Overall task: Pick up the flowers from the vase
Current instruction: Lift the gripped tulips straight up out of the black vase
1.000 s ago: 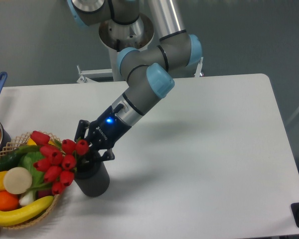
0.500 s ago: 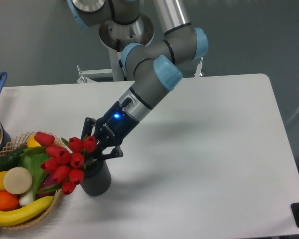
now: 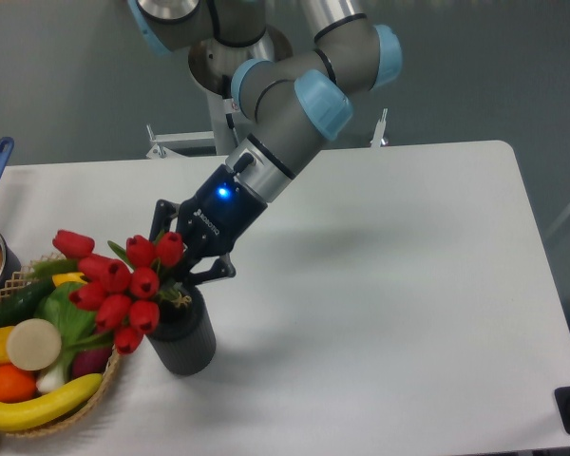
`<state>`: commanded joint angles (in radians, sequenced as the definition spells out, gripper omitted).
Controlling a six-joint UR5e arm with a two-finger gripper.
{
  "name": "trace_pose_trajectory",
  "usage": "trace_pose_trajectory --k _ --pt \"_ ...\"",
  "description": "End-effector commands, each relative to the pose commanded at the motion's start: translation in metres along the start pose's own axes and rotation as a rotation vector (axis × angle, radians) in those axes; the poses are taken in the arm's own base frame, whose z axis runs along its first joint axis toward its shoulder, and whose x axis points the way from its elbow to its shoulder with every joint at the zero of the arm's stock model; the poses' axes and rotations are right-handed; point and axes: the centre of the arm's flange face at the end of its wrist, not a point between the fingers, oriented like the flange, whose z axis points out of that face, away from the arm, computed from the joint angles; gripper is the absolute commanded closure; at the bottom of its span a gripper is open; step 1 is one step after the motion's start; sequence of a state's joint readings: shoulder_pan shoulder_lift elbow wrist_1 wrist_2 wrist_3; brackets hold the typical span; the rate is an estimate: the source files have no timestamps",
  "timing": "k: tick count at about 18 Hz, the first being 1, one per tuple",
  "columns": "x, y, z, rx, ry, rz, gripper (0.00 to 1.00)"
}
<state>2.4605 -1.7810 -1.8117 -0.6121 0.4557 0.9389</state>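
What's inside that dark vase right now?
The flowers' green stems reach into the vase mouth, gripped above by the gripper. The buds and gripper cover the mouth, hiding how deep they sit.

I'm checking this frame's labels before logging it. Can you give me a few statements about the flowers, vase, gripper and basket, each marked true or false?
1. The gripper is closed around the flowers. True.
2. The vase lies tipped over on the table. False: it stands upright.
3. The basket holds a banana. True.
4. The flowers are yellow. False: the buds are red.
5. The basket sits to the right of the vase in the picture. False: it is at the left, by the table's edge.
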Motion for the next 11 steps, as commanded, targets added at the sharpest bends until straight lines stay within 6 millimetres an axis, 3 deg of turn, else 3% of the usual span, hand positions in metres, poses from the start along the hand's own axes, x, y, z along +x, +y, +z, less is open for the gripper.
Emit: trace_pose_trajectory --k 5,11 --pt "-0.006 -0.021 -0.020 0.093 0.023 -0.013 0.98" --pt "-0.013 -0.031 -0.045 0.133 0.001 -0.010 0.98"
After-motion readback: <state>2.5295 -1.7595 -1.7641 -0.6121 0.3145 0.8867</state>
